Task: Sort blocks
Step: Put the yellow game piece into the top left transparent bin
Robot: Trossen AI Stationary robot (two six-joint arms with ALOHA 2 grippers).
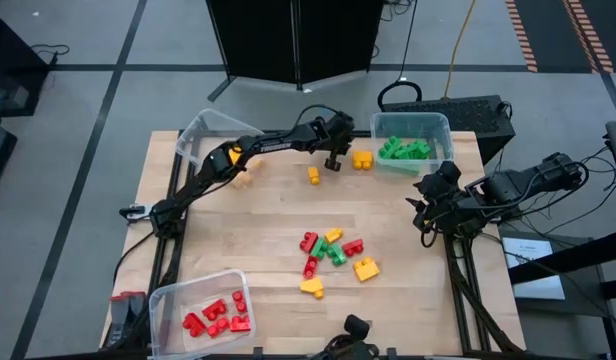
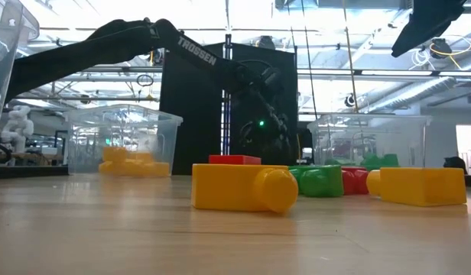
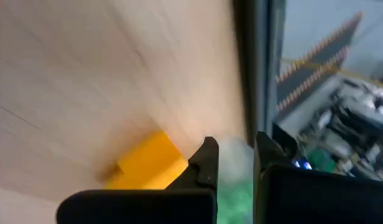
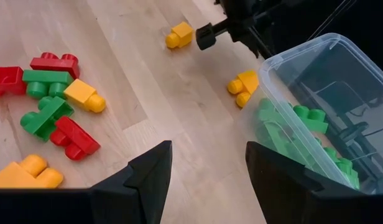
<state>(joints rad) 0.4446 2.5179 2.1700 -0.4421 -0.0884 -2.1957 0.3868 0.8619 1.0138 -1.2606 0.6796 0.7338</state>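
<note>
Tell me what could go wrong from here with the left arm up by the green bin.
The shut left gripper hangs empty between two loose yellow blocks and close to the bin of green blocks. It may nudge that bin or push a yellow block away instead of gripping it. The open right gripper waits near that same bin, so the arms could crowd each other.

high: overhead, straight down | low: tabletop level | wrists: close, both see yellow block [image 3: 148, 165] [image 4: 244, 86]

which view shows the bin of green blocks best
The high view: the whole bin of green blocks shows, at the table's far right corner. The right wrist view shows one corner with greens inside; the low view shows it far off; the left wrist view only a green blur.
</note>
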